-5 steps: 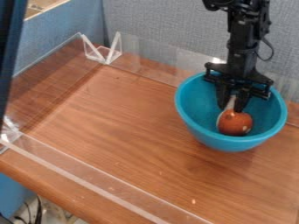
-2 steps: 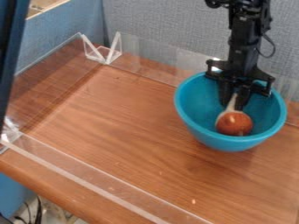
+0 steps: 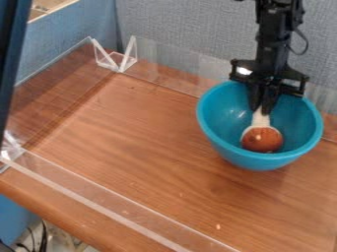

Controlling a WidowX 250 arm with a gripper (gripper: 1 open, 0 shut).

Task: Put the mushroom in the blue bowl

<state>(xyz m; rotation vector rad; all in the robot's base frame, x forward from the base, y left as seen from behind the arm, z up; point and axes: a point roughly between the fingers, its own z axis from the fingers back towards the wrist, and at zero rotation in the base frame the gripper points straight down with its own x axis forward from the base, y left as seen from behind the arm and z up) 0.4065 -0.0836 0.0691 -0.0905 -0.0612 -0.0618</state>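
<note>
The blue bowl (image 3: 218,126) stands on the wooden table at the right. Inside it lies the mushroom (image 3: 263,140), orange-brown cap toward the front and cream stem pointing back and up. My gripper (image 3: 267,110) hangs straight down over the bowl, right at the stem's end. Its black fingers are drawn together, and the stem's end is pinched between them. The mushroom rests on the bowl's floor.
A low clear plastic wall (image 3: 79,192) borders the wooden table (image 3: 118,128) along its front and left edges. A small clear plastic stand (image 3: 118,54) sits at the back left corner. A blue-grey partition (image 3: 184,30) rises behind the table.
The fingers have closed together and the gripper has lifted slightly out of the bowl. The mushroom has stayed where it lay.
</note>
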